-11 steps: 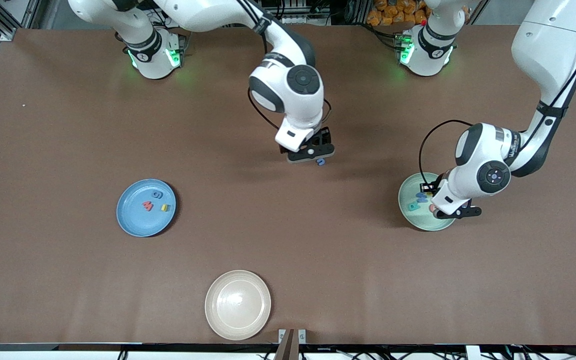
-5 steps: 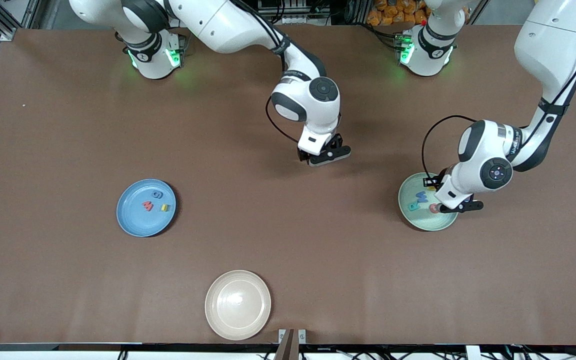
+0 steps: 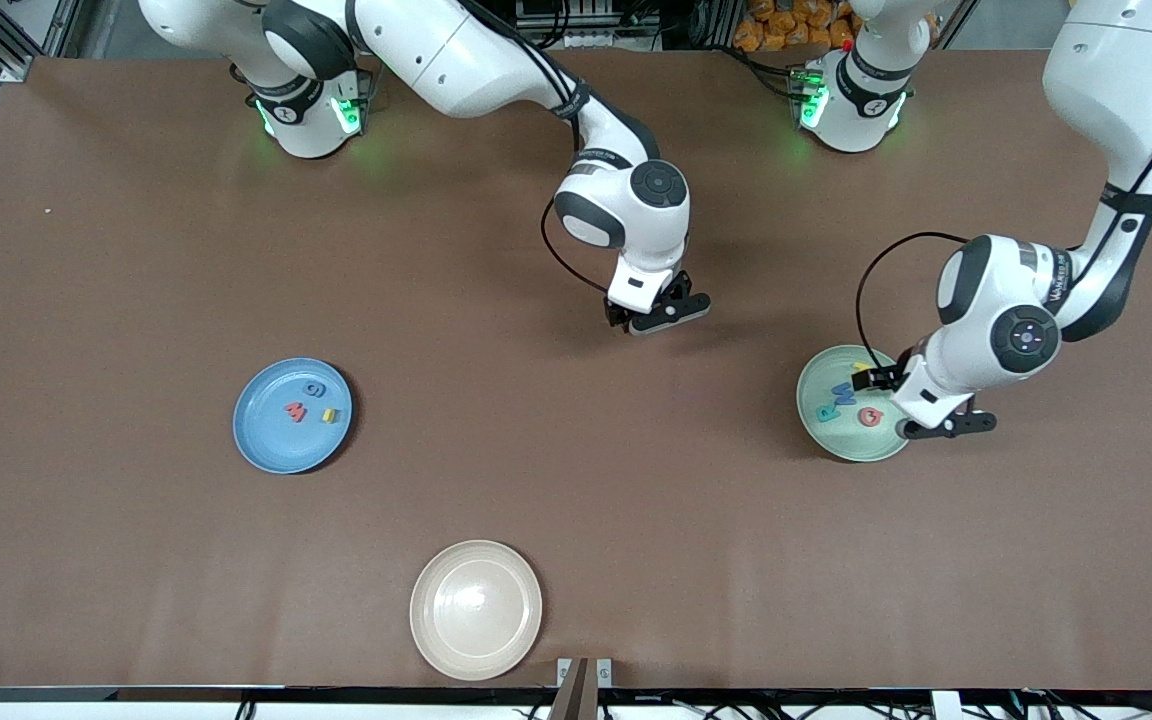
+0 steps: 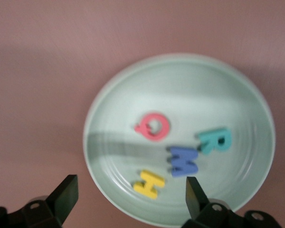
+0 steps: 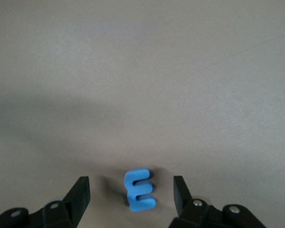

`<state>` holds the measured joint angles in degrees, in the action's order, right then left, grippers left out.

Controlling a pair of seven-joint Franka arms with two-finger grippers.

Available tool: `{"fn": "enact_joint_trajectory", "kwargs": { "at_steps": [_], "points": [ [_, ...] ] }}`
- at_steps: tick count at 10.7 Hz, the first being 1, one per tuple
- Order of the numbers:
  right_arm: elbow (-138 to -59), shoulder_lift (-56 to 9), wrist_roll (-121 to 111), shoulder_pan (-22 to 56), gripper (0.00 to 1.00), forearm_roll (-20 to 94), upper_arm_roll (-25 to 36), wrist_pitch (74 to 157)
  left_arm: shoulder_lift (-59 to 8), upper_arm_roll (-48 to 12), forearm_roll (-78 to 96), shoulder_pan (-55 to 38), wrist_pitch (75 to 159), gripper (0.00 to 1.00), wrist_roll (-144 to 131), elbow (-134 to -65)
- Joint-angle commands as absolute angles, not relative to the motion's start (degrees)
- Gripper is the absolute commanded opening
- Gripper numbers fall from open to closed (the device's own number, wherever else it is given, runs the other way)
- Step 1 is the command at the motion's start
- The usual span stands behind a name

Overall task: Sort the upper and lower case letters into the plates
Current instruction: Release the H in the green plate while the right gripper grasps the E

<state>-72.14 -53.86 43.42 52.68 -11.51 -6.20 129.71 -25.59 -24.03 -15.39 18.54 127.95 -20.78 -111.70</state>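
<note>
The pale mint plate [image 3: 854, 442] [image 4: 180, 90] holds a red Q [image 3: 870, 416] [image 4: 153, 127], a teal R [image 3: 825, 412] [image 4: 215, 140], a blue M [image 3: 843, 393] [image 4: 182, 161] and a yellow H [image 4: 149, 183]. My left gripper [image 3: 944, 427] [image 4: 130, 192] hangs open and empty over that plate's rim. A red w [image 3: 294, 410], a blue g [image 3: 314, 389] and a yellow u [image 3: 331, 414] lie in the blue plate [image 3: 271, 440]. The right gripper [image 3: 658, 318] [image 5: 130, 190] is low at mid-table, open, its fingers on either side of a blue m [image 5: 139, 190] lying flat on the table, with a gap on each side. The front view hides that m.
A cream-white plate [image 3: 476, 610] with nothing in it sits near the table's edge closest to the front camera. Both arm bases [image 3: 306, 110] [image 3: 851, 100] stand along the table's farthest edge.
The left gripper opened, left the red Q in the mint plate and drifted toward the left arm's end. The right gripper came down around the blue m, and its jaws narrowed a little.
</note>
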Motion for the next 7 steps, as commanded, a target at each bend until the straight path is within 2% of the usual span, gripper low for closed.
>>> {"fn": "enact_joint_trajectory", "kwargs": {
  "at_steps": [1,2,5,7],
  "points": [
    [-70.0,-55.3,43.2,53.7,0.79,-12.7,-5.7,128.9,-25.2,-19.5,-13.6,15.8,127.1,1.00,-17.2,-106.7],
    [-70.0,-55.6,43.1,53.9,0.76,-12.9,-5.7,128.9,-25.1,-16.2,-13.5,13.0,126.4,1.00,-17.2,-104.4],
    [-70.0,-56.1,43.1,53.9,0.74,-13.9,-5.7,129.0,-23.0,-9.8,-8.4,8.0,120.9,1.00,-17.2,-98.5],
    [-70.0,-56.4,43.3,53.9,0.64,-13.9,-5.7,129.1,-20.2,-4.2,-4.9,4.2,117.0,1.00,-16.6,-96.2]
  ]
}}
